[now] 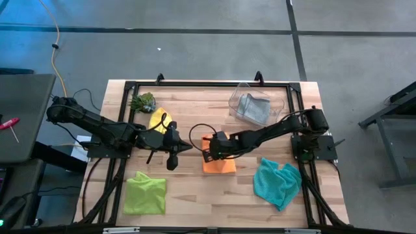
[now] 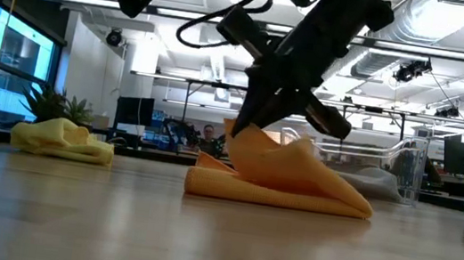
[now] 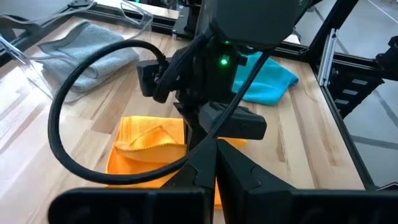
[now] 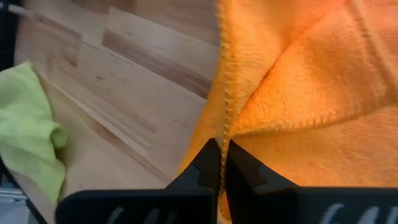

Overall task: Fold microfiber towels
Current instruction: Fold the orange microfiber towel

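The orange towel [image 1: 220, 164] lies mid-table in loose folds, with my right gripper [image 1: 208, 153] shut on its left edge. My left gripper [image 1: 173, 161] hovers just left of it, shut and empty; its fingers meet in the left wrist view [image 3: 216, 163]. The yellow towel [image 1: 158, 120] lies bunched at the far left beside a small plant [image 1: 143, 102]. The lime green towel [image 1: 144, 193] lies at the near left and the teal towel [image 1: 276, 182] at the near right. The grey towel [image 1: 253, 107] lies in a clear bin. My right gripper pinches the orange towel's stitched edge [image 4: 225, 127] between its two fingers, on the towel's left side. The fingers slant down from above and from the table's right. The held edge [image 2: 238, 135] is raised above the table, and the rest of the towel [image 2: 287, 187] lies folded on the wood.
The clear bin [image 1: 242, 91] stands at the far right of the table. A black frame [image 1: 195, 84] runs around the work area. Bare wood [image 1: 208, 198] lies between the lime green and teal towels near the front edge.
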You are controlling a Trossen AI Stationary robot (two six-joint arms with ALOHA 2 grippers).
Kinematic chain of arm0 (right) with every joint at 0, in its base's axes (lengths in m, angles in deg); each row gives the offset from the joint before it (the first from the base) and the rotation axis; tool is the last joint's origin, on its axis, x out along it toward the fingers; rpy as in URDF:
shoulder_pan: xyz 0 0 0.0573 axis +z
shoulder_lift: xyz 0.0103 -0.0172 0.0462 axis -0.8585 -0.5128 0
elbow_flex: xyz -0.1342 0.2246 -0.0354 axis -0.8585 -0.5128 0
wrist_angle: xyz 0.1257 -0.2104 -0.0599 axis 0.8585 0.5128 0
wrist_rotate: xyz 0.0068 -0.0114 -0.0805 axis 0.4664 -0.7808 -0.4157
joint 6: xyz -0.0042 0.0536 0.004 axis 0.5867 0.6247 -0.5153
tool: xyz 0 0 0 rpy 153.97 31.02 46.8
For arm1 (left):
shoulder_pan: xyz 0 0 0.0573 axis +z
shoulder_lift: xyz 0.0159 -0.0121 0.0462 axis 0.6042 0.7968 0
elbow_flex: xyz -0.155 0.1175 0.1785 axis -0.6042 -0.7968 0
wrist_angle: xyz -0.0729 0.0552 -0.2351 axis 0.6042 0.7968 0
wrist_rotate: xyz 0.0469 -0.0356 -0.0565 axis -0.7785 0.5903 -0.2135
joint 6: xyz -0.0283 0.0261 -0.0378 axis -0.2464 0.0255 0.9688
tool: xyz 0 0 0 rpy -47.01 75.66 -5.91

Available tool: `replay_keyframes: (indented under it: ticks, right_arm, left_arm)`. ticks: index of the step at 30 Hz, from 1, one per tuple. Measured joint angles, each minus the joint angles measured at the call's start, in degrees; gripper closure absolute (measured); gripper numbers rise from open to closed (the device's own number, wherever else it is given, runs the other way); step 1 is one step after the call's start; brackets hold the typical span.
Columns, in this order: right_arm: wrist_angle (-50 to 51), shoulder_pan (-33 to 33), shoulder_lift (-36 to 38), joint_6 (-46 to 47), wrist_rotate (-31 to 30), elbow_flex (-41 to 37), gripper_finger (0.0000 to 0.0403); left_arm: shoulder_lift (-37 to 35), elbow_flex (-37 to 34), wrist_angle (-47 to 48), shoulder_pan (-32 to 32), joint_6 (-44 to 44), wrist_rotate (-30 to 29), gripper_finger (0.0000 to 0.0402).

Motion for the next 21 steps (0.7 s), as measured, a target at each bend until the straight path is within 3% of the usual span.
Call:
replay_keyframes:
  ticks: [13,21]
  right_arm:
    - [-2.85,0.04,-0.17,0.55,-0.31,0.00,0.0384]
    - [-2.85,0.04,-0.17,0.44,-0.93,0.00,0.0294]
  left_arm:
    - [0.00,0.00,-0.02,0.00,-1.97,0.00,0.0402]
    - [0.00,0.00,-0.02,0.00,-1.97,0.03,0.0402]
